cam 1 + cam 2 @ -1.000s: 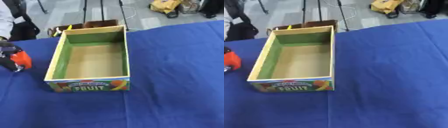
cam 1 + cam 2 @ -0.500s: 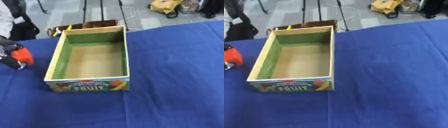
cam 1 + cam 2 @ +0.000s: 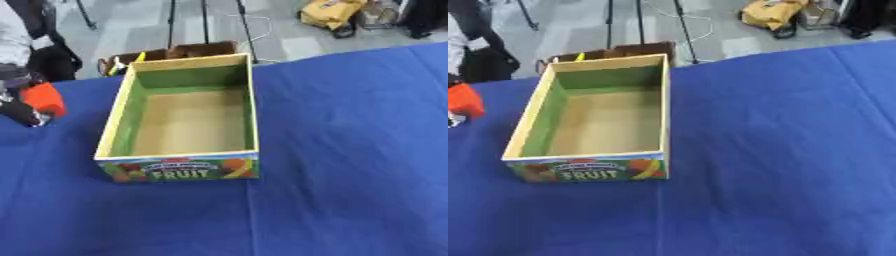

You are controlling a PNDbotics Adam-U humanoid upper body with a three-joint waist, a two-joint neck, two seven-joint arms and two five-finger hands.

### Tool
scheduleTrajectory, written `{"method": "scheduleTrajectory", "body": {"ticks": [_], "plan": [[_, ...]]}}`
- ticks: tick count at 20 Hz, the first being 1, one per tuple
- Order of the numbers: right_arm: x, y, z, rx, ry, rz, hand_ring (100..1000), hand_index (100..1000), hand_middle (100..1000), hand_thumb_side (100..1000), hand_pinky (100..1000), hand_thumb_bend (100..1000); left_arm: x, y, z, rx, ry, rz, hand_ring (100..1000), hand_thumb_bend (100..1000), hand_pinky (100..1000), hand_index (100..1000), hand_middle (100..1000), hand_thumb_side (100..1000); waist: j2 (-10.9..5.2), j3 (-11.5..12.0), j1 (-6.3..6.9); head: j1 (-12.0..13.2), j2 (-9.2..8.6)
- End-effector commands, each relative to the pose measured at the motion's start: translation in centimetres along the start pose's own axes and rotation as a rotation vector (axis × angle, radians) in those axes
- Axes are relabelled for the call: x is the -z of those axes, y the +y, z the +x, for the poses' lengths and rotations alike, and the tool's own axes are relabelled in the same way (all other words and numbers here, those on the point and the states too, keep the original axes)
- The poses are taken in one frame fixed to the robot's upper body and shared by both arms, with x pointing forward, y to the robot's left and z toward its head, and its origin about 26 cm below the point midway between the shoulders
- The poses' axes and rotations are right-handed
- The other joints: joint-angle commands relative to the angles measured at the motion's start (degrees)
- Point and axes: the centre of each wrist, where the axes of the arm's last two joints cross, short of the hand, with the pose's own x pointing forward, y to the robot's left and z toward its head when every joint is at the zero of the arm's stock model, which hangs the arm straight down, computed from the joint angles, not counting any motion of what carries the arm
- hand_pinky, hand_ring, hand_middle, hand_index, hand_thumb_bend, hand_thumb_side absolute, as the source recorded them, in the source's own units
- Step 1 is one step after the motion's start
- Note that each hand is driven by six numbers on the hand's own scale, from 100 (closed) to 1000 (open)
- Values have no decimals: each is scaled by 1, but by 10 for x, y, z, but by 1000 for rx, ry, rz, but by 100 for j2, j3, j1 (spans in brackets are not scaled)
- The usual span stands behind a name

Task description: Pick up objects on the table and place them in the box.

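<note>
1. You are in a lab or studio space: grey hard floor point(image 3: 157, 30) beyond the blue-clothed table point(image 3: 350, 150).
2. Behind the table: black stand legs point(image 3: 206, 22), cables, yellow bag point(image 3: 328, 12).

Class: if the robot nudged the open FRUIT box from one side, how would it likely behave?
The FRUIT box would probably slide, not tip: it sits low and wide on the blue cloth. Empty, with thin walls, it likely feels light and may flex.

The scene is evenly and brightly lit from above. Soft blur is seen throughout, strongest at the left edge. A faint shadow is cast inside the box point(image 3: 188, 122).
</note>
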Motion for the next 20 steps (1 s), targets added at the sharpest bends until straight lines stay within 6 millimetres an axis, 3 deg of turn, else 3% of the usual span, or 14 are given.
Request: {"method": "scheduleTrajectory", "body": {"ticks": [1,13,20], "plan": [[5,-5,4,-4,-25,-10,682,803,674,1000,729,281,-12,30,3,41,-12,80,554,100,485,492,455,334,-238,18,-37,-52,41],[3,-5,2,-8,-14,-10,684,803,675,1000,731,274,-49,75,54,133,-160,269,546,100,472,470,443,316,-339,93,-57,-186,127],[-1,-4,1,-2,-1,-4,685,803,676,1000,731,273,-69,89,107,203,-260,328,558,100,471,478,448,306,-516,171,-86,-339,269]]}}
